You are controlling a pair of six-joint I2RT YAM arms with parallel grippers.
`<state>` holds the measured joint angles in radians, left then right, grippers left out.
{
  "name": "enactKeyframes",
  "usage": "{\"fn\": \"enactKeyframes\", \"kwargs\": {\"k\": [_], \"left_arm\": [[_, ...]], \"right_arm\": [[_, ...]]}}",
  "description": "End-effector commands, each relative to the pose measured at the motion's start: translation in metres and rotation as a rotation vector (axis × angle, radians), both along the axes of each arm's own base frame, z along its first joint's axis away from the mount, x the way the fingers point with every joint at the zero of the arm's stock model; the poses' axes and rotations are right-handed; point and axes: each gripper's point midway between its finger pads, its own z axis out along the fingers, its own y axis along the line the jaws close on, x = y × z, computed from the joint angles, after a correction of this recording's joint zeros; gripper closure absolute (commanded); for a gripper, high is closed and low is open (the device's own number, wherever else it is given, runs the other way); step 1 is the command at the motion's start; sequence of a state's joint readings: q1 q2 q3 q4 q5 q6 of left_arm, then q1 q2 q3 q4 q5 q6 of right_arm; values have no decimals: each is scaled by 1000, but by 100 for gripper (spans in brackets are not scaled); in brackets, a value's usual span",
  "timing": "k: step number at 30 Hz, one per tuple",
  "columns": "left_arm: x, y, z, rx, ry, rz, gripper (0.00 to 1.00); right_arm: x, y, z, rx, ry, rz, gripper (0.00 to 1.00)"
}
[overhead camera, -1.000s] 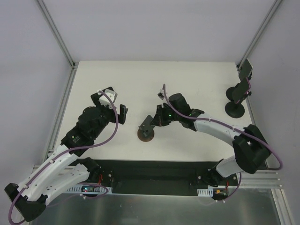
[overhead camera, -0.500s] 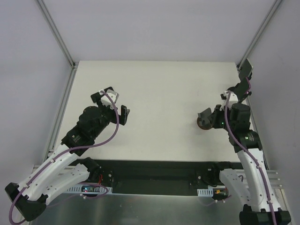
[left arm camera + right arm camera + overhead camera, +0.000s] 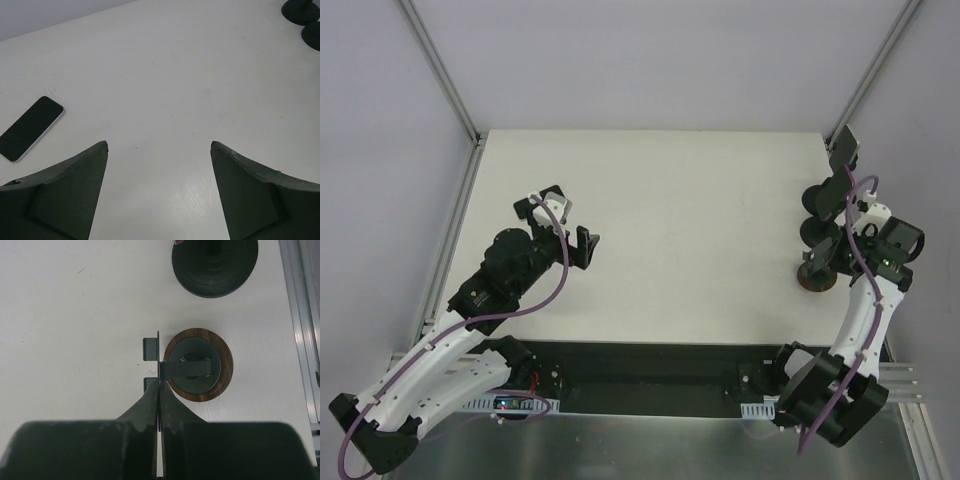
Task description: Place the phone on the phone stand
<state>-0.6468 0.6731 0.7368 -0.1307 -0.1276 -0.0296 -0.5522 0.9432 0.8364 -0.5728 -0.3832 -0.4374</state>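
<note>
The phone [image 3: 31, 128], a thin black slab, lies flat on the white table at the left of the left wrist view; it shows only partly in the top view. My left gripper [image 3: 159, 145] [image 3: 585, 245] is open and empty, above bare table to the right of the phone. My right gripper [image 3: 159, 382] [image 3: 825, 256] is shut on the thin head plate of the phone stand [image 3: 197, 365], a dark disc base with a brown rim. The stand [image 3: 817, 278] rests at the table's right side.
A second, all-black stand [image 3: 820, 215] with a dark head on top stands just behind the held one; its disc base [image 3: 215, 260] is close to it. The metal frame rail [image 3: 300, 315] runs along the table's right edge.
My right arm has swung from the middle of the table to the right side, carrying the brown-rimmed stand with it. The left arm has barely moved.
</note>
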Motion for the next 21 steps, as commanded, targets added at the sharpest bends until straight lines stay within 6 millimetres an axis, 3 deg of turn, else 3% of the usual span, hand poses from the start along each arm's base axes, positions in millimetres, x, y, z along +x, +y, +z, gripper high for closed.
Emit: {"fn": "enactKeyframes", "kwargs": {"k": [1, 2, 7, 21], "left_arm": [[-2, -2, 18, -58, -49, -4, 19], [-2, -1, 19, -59, -51, -4, 19], [-8, -8, 22, -67, -55, -41, 19], [-9, -4, 26, -61, -80, -24, 21]], "right_arm": [[28, -8, 23, -4, -94, 137, 100], [32, -13, 30, -20, -95, 144, 100], [38, -20, 16, -19, -21, 194, 100], [38, -36, -22, -5, 129, 224, 100]]}}
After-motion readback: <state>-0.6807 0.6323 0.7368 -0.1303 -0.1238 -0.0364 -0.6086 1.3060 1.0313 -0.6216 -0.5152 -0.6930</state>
